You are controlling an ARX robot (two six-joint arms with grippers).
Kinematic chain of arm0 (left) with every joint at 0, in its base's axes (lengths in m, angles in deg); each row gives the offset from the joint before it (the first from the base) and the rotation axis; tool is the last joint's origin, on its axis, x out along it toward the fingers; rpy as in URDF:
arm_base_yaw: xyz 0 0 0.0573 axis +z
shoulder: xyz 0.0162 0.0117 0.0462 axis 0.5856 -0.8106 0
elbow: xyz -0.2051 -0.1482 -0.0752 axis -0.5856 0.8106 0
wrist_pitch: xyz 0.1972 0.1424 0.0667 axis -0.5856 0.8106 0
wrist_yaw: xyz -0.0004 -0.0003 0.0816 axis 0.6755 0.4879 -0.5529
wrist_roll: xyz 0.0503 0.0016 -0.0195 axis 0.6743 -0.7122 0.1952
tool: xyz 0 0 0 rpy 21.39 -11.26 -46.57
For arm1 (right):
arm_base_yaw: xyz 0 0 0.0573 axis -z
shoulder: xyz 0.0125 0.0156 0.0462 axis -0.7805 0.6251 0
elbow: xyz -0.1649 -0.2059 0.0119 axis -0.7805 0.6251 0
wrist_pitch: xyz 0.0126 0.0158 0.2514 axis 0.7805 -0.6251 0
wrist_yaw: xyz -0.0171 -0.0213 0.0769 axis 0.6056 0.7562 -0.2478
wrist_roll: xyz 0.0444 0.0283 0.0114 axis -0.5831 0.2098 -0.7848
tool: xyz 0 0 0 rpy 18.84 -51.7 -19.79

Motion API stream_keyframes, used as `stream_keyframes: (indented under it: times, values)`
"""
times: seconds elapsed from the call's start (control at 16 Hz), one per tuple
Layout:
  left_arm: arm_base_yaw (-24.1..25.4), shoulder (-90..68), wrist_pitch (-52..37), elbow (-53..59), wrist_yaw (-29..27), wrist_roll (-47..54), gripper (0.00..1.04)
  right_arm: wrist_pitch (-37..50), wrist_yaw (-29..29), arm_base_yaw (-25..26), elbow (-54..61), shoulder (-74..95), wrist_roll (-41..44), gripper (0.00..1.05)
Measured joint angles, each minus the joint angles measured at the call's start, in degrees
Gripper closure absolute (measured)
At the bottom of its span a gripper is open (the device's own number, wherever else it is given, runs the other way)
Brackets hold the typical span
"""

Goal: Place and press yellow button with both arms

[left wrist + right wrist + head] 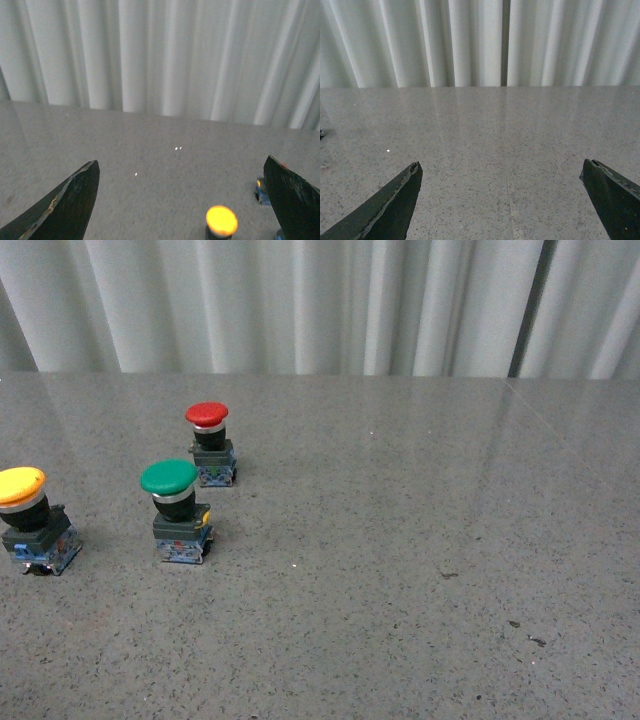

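Yellow button: the yellow button (pixel 30 520) stands upright on its dark base at the far left of the front view, cap up, its left edge almost at the frame's border.
Neighbours: a green button (pixel 176 510) stands to its right, apart from it; a red button (pixel 211 445) stands behind the green one, nearer the curtain. All three are upright and none touches another.
Surface: a grey speckled table (pixel 420 560), with a pale pleated curtain (pixel 320 300) behind it.
Left arm: the left gripper (pixel 181 161) points along the tabletop toward the curtain, its dark fingers (pixel 70 205) spread wide. The yellow button (pixel 221 221) shows ahead, in the gap between the fingers and closer to one of them, touching neither. A bluish switch base peeks out beside the nearer finger; which switch it belongs to cannot be told.
Right arm: the right gripper (pixel 502 162) is likewise aimed level at the curtain, its fingers (pixel 390 210) parted wide over bare tabletop.
Grip: both hands are spread and clasp nothing.
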Motion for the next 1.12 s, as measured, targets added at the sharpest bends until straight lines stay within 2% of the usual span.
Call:
stream_keyframes:
  times: [0.06, 0.19, 0.25, 0.44, 0.69, 1.0, 1.06, 1.12]
  values:
    - [0.92, -10.21, -4.9, -4.68, 2.49, 0.24, 0.07, 0.0, 0.0, 0.0, 0.0, 0.0, -0.02, 0.06]
    - [1.01, -27.28, -7.08, -13.18, 5.81, 1.09, 0.07, 0.02, 0.0, 0.0, 0.0, 0.0, -0.02, 0.06]
    - [0.7, -34.49, -6.21, -16.61, 8.13, 1.18, 0.07, 0.0, 0.0, 0.0, 0.0, 0.0, -0.02, 0.06]
    - [-1.46, -46.47, -3.8, -20.2, 10.43, 1.51, 0.07, 0.0, 0.02, 0.0, 0.0, 0.0, -0.02, 0.06]
    - [-2.8, -52.22, -6.69, -19.5, 13.81, 1.86, 0.07, 0.0, 0.0, 0.0, 0.0, 0.0, -0.02, 0.06]
    - [-2.82, -55.39, -7.76, -17.11, 14.62, 4.0, 0.07, 0.0, 0.0, 0.0, 0.0, 0.0, -0.02, 0.06]
    - [-2.82, -55.39, -7.78, -16.87, 14.29, 4.59, 0.08, 0.0, 0.0, 0.0, 0.0, 0.0, 0.0, 0.06]
    - [-2.82, -55.39, -7.96, -16.46, 13.38, 5.09, 0.2, 0.0, 0.0, 0.0, 0.0, 0.0, -0.02, 0.06]
